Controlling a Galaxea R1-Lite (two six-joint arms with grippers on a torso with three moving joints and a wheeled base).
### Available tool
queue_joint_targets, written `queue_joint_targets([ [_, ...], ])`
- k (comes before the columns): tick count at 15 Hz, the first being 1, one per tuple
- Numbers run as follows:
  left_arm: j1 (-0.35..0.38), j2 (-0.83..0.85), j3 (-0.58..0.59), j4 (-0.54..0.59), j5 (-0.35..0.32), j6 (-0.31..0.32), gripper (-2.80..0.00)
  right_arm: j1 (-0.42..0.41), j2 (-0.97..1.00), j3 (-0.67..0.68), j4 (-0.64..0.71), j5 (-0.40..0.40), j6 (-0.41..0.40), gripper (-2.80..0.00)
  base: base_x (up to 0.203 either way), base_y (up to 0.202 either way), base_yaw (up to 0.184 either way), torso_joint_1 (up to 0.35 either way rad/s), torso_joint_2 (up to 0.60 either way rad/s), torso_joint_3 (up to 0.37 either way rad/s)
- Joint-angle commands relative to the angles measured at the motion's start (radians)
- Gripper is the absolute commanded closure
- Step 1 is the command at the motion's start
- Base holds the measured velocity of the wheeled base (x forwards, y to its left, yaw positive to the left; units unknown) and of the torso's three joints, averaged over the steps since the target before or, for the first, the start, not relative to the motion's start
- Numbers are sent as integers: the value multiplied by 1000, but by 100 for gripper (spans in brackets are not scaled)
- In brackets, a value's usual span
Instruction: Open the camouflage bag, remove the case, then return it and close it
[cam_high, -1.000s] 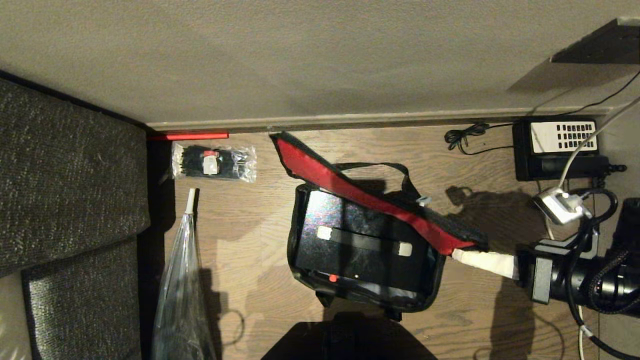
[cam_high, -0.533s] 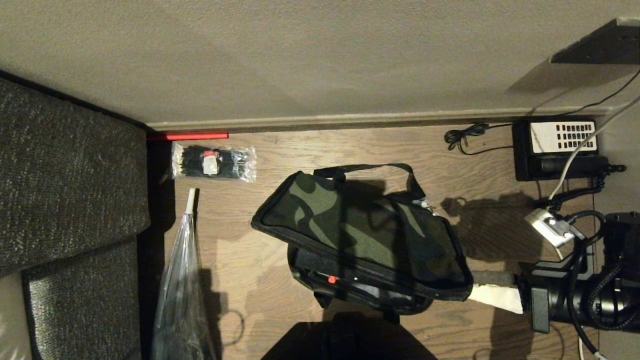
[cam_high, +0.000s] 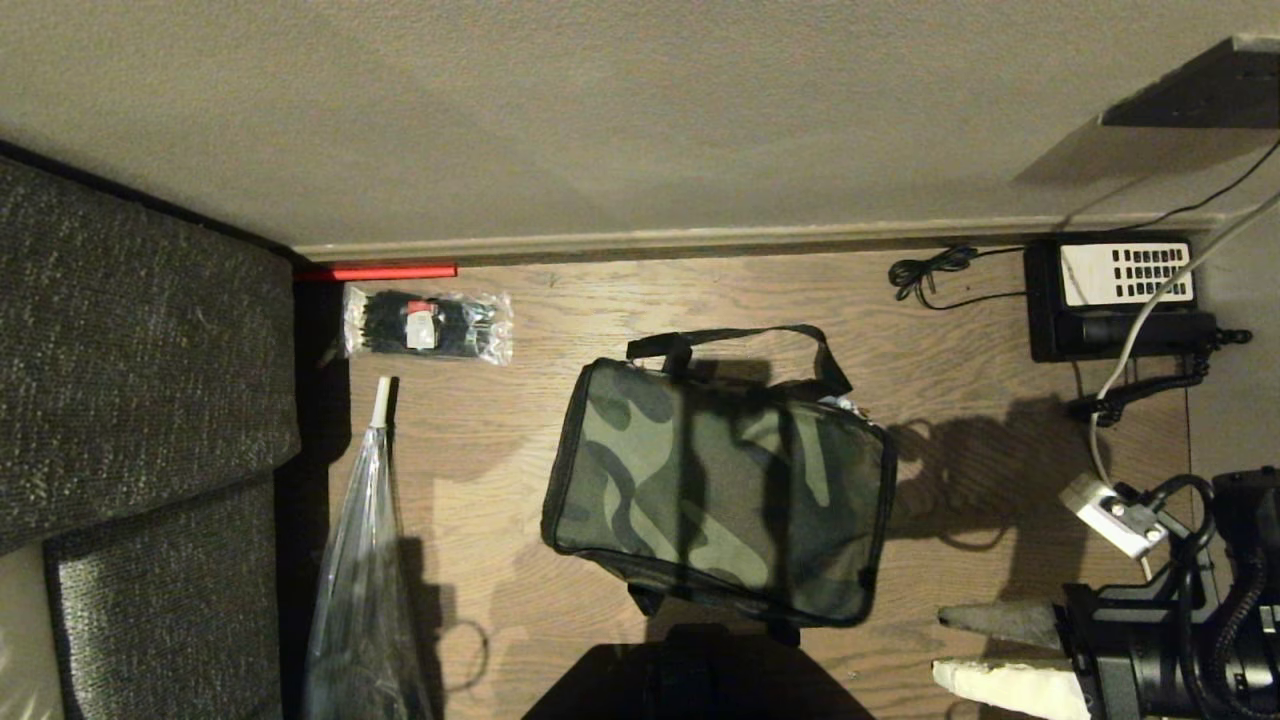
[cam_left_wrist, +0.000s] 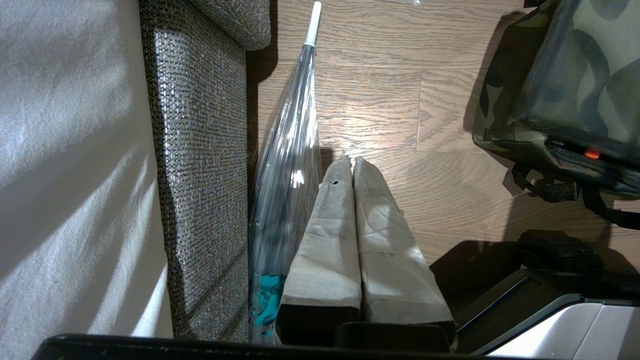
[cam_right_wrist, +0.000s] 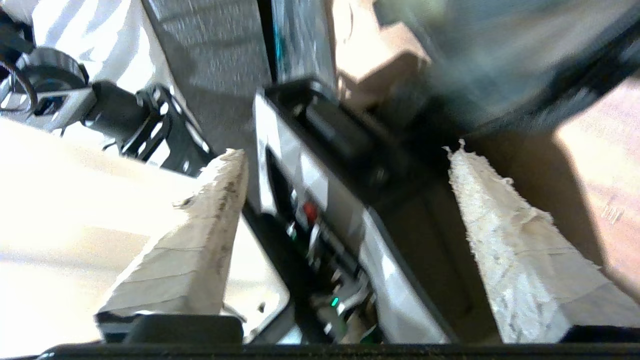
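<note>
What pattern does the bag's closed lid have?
Green, tan and black camouflage on the bag, clearest in the head view.

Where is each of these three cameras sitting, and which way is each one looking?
Head view: high on the robot, looking down at the floor and closed camouflage bag; right gripper shows at the lower right.
Left wrist view: behind the shut left gripper, facing floor, sofa and umbrella.
Right wrist view: behind open fingers, facing the robot's own base.
Shared: bag, umbrella, sofa.

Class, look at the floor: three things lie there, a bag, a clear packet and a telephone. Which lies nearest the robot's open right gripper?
The camouflage bag, lid down, lies nearest the right gripper. The clear packet of black ties and the black telephone lie farther off by the wall.
</note>
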Motion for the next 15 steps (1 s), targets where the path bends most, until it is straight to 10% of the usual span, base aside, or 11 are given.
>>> queue_joint_targets([
  [1, 1, 0, 3, 0, 0, 0, 0, -1, -38, 4, 83, 8, -15, -280, 0, 0, 0, 0, 0, 0],
  [5, 1, 0, 3, 0, 0, 0, 0, -43, -63, -10, -25, 17, 121, -280, 0, 0, 0, 0, 0, 0],
  [6, 1, 0, 3, 0, 0, 0, 0, -55, -71, -19, -67, 15, 159, 0, 0, 0, 0, 0, 0, 0],
  [15, 1, 0, 3, 0, 0, 0, 0, -64, -522, -50, 251, -247, 218, 0, 0, 0, 0, 0, 0, 0],
])
